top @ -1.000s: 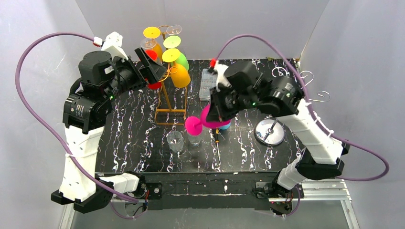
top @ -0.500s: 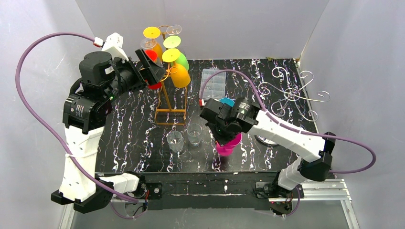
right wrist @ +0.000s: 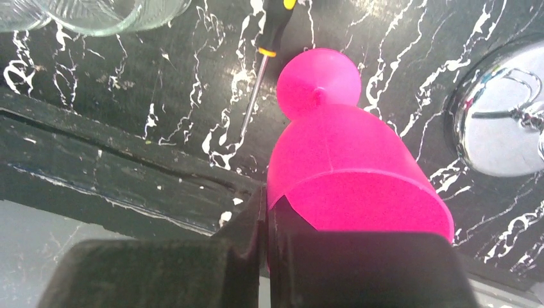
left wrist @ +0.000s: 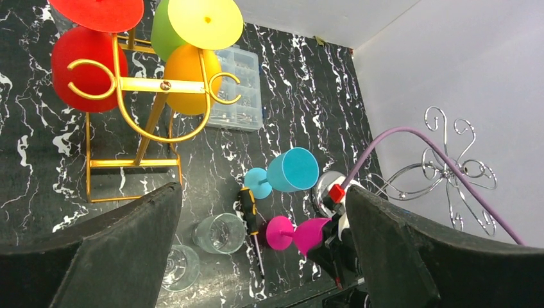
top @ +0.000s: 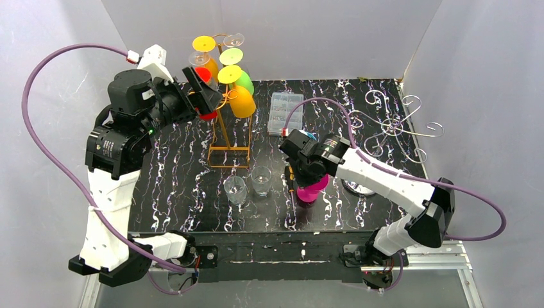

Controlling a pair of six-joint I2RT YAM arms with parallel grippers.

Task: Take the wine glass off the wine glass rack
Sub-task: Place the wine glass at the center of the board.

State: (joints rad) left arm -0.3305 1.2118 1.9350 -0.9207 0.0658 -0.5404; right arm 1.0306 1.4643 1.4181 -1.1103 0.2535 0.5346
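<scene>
Top external view: across the black marbled worktop [top: 179, 179], removal looks nearly done for one glass. The right gripper [right wrist: 268, 205] is clamped on the rim of the pink wine glass [right wrist: 346, 173], which is well apart from the gold wine glass rack [left wrist: 147, 85]. The glass is held upright low over the near edge; whether it touches the surface cannot be told. Setting it down and releasing it appear to be all that is left. The left gripper [top: 208, 95] hangs wide open and empty just beside the rack, where the orange glass [left wrist: 189, 83] and red glass [left wrist: 83, 64] hang among others, ungrasped. A teal glass [left wrist: 292, 170] lies nearby, and a screwdriver [right wrist: 272, 29] sits near the pink foot.
</scene>
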